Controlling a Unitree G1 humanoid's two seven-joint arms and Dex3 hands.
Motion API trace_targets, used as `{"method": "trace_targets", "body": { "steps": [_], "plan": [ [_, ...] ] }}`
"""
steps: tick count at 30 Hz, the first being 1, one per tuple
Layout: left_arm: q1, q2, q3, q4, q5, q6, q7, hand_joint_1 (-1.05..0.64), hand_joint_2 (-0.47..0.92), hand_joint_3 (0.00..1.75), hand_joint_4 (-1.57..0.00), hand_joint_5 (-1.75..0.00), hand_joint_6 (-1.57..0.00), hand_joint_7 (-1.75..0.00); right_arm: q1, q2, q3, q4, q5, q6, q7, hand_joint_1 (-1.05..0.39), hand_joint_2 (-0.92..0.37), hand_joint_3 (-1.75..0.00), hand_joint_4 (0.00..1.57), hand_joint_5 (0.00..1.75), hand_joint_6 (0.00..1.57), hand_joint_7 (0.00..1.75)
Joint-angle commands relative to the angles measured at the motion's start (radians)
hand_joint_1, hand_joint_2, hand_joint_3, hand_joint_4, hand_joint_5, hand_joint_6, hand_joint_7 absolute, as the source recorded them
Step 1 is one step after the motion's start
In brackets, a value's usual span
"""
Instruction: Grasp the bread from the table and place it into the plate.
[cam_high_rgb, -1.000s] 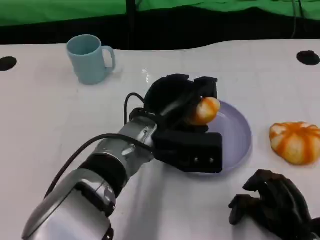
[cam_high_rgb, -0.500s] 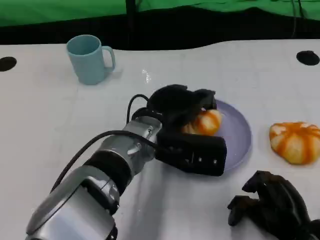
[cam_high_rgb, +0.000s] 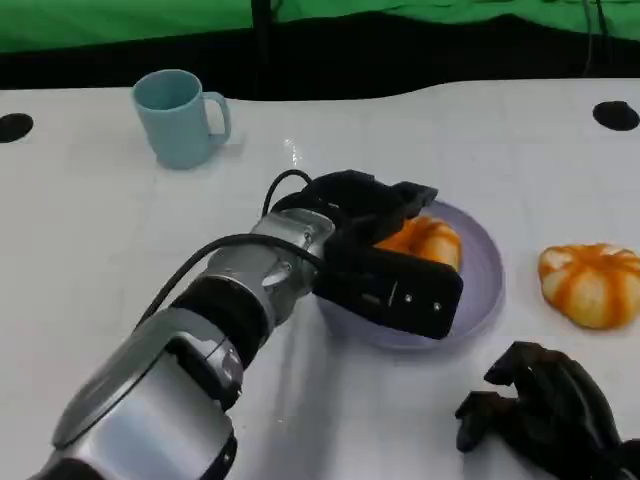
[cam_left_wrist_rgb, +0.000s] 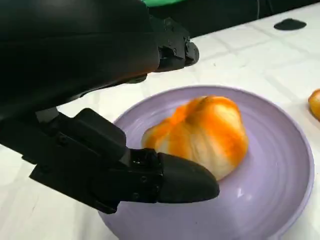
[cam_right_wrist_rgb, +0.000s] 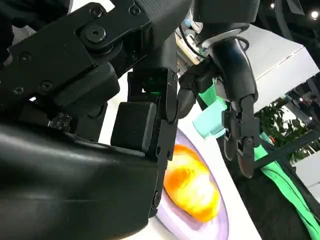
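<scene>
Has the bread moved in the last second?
Yes. The bread has come down and toward the middle of the plate; it was held up over the plate, and now lies on it, by the left hand.

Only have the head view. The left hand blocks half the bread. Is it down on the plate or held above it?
Observer: Down. In the left wrist view the bread rests on the floor of the plate, about mid-plate.
Operator: Is the left hand gripping it?
Observer: No. The left hand is spread, and its upper fingers sit above the bread with a clear gap. The lower fingertip is close to the bread's edge, and I can't tell if it touches.
Operator: Any overhang at the rim?
Observer: None. The left wrist view shows bare plate all around the side of the bread facing away from the hand.
</scene>
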Motion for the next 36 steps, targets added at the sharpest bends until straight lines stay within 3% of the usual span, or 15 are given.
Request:
{"method": "trace_targets", "body": {
  "steps": [1,6,17,21,27,28,30,33,36],
  "plan": [
    [-0.022,0.028,0.019,-0.032,-0.031,-0.005,-0.059,-1.05,0.92,0.57,0.00,-0.10,0.00,0.00,0.009,-0.010,-0.001,-0.009,-0.004,-0.019,-0.004,-1.04,-0.74,0.00,1.57,0.74,1.57,0.36],
    [-0.010,0.061,0.030,-0.099,-0.055,-0.009,-0.129,-1.05,0.92,0.54,-0.02,-0.12,0.00,0.00,0.004,-0.009,-0.003,-0.001,0.000,-0.028,0.004,-1.04,-0.75,-0.01,1.57,0.74,1.57,0.35],
    [0.116,0.199,0.059,-0.396,-0.092,-0.004,-0.201,-1.05,0.92,0.53,-0.11,-0.18,-0.05,-0.03,0.002,-0.011,-0.003,-0.006,-0.001,-0.012,-0.013,-1.05,-0.74,0.00,1.57,0.76,1.57,0.38],
    [0.214,0.255,0.121,-0.510,-0.158,-0.076,-0.177,-1.03,0.92,0.46,-0.21,-0.22,-0.12,-0.05,0.002,-0.015,-0.002,-0.004,-0.003,-0.018,-0.009,-1.05,-0.74,0.00,1.57,0.77,1.57,0.38],
    [0.314,0.281,0.197,-0.584,-0.229,-0.165,-0.129,-0.88,0.92,0.38,-0.30,-0.27,-0.20,-0.07,0.001,-0.017,-0.004,-0.003,0.002,-0.012,-0.007,-1.05,-0.74,0.00,1.57,0.77,1.57,0.37],
    [0.344,0.286,0.217,-0.600,-0.245,-0.193,-0.104,-0.73,0.92,0.36,-0.39,-0.31,-0.29,-0.11,0.002,-0.017,-0.005,-0.006,0.006,-0.004,-0.010,-1.05,-0.73,0.00,1.57,0.76,1.57,0.37],
    [0.411,0.289,0.262,-0.621,-0.287,-0.257,-0.049,-0.62,0.92,0.34,-0.48,-0.39,-0.39,-0.16,0.001,-0.016,-0.007,-0.004,0.008,-0.003,-0.010,-1.05,-0.73,0.00,1.57,0.75,1.57,0.37],
    [0.470,0.280,0.306,-0.625,-0.336,-0.309,-0.012,-0.57,0.92,0.31,-0.51,-0.79,-0.53,-0.23,-0.004,-0.019,-0.009,0.003,0.009,-0.006,0.000,-1.05,-0.73,0.00,1.57,0.74,1.57,0.37],
    [0.484,0.275,0.319,-0.623,-0.347,-0.326,-0.004,-0.56,0.92,0.30,-0.52,-0.91,-0.57,-0.27,-0.005,-0.021,-0.009,0.005,0.010,-0.006,0.003,-1.05,-0.73,0.00,1.57,0.74,1.57,0.36]
  ]
}}
